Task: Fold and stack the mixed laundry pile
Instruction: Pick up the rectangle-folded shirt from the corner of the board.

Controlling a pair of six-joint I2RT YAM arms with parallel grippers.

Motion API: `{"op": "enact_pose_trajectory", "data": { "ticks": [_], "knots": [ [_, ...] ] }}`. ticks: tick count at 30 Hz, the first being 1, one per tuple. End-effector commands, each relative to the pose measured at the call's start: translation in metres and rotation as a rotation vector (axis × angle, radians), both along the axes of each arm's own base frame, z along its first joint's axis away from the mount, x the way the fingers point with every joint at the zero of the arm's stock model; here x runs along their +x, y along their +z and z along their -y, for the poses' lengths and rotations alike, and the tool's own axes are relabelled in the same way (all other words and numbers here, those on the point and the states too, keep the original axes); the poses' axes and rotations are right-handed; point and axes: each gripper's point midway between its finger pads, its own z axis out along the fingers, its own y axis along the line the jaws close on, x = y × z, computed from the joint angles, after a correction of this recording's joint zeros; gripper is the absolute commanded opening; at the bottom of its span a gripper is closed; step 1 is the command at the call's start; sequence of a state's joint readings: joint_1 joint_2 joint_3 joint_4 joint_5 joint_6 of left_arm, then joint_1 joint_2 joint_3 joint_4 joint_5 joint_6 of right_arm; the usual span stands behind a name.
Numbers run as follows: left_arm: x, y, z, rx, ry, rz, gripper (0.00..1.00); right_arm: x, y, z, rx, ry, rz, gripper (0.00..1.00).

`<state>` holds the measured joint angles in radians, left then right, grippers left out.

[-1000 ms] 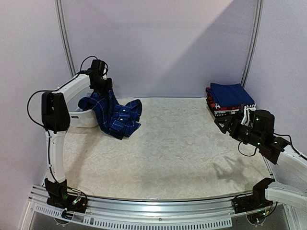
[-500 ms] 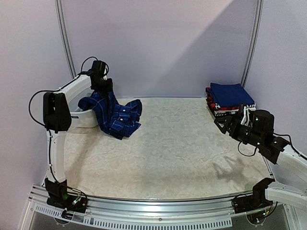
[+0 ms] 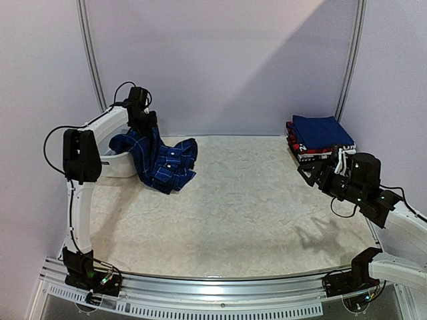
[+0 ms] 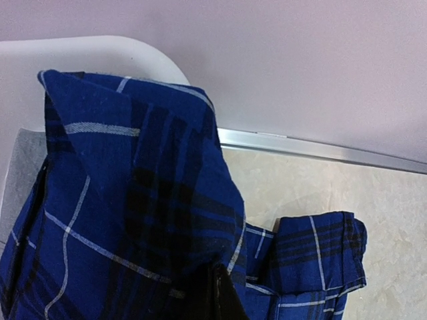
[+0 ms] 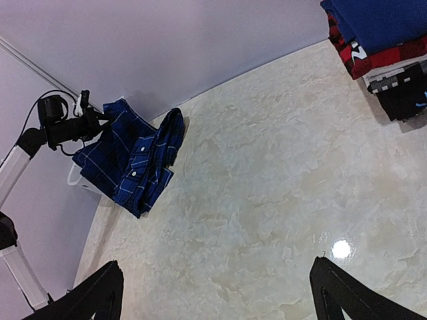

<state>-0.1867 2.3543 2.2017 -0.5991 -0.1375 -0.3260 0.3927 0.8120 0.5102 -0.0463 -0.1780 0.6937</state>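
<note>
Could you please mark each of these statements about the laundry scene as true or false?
1. The left gripper has its jaws shut on the plaid shirt. True.
2. The plaid shirt lies flat in the middle of the table. False: it hangs from the gripper at the far left, partly over the white basket.
3. The right gripper holds a garment in its jaws. False: the jaws stand open and empty.
4. A blue garment tops the folded stack. True.
</note>
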Motion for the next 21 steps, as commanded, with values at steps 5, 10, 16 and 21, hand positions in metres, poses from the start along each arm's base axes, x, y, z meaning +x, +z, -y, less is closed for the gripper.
{"op": "enact_pose_trajectory", "data": {
  "ticks": [5,10,16,21],
  "knots": [
    [-0.013,0.061,0.041,-0.016,-0.139,0.105,0.00,-0.003,-0.004,0.000,-0.014,0.002,-0.003,0.99],
    [-0.045,0.127,0.071,-0.023,-0.222,0.214,0.00,-0.004,-0.004,0.001,-0.017,0.003,-0.003,0.99],
    [-0.102,0.203,0.101,-0.043,-0.306,0.326,0.00,-0.006,0.001,0.002,-0.016,0.002,0.010,0.99],
    [-0.164,0.243,0.123,-0.069,-0.375,0.399,0.00,-0.008,0.005,0.004,-0.022,0.002,0.025,0.99]
  ]
}}
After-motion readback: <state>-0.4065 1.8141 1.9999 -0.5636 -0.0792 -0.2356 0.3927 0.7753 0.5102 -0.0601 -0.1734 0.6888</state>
